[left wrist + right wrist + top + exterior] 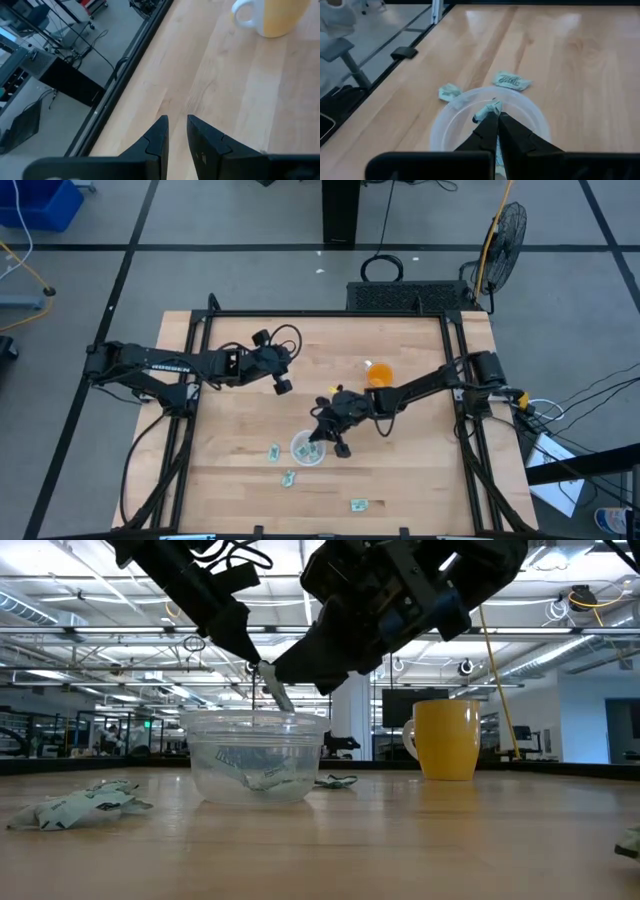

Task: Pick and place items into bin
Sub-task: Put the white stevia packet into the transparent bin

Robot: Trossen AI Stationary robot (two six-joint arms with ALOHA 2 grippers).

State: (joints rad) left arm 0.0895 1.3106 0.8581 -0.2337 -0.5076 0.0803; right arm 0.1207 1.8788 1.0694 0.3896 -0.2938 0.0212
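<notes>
Wooden surface [240, 440] is carrying everything. Left arm is stretching in from the left edge with white lettering on its link, too small to read; left tool [283, 385] is hovering over bare wood at centre-left, its fingers [159, 135] sitting close together with a narrow gap and gripping nothing. Right arm is reaching in from the right edge, angled down toward the near centre; right tool [496, 116] is hanging over the bin [307, 449], fingers pinched closed on a packet [485, 111] just above the bin's rim. Orange cup [380, 374] is standing upright behind the right arm, handle facing left in the low view. Bin is sitting upright at near centre, with some packets inside [262, 776]. Loose packets are lying flat around it: one just left [273, 452], one just near-left [288, 478], one farther off to the near right [359, 504]. Printing on the packets is showing but unreadable.
</notes>
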